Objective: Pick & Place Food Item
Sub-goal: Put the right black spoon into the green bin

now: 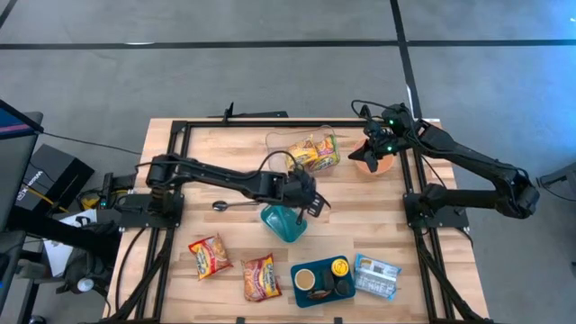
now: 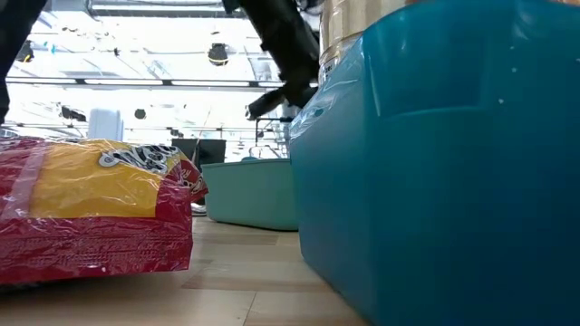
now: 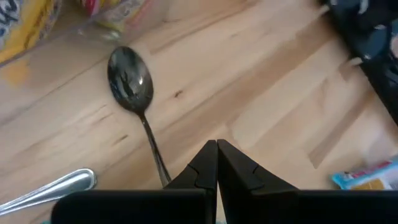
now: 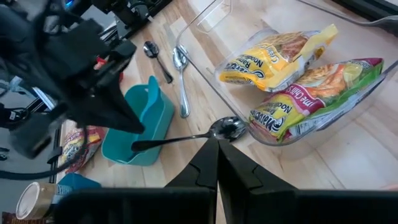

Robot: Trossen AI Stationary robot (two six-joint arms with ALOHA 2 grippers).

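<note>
The left claw is hovering with its fingers pressed together, gripping nothing, just above the teal container. The right claw is waiting closed and empty beside the clear bin, which is holding two noodle packets on the table.

Two slim black jointed arms are seen, w/ black cables looped alongside. Green lights are lit near the right wrist. Fingers are dark, wedge-shaped, matte.
</note>
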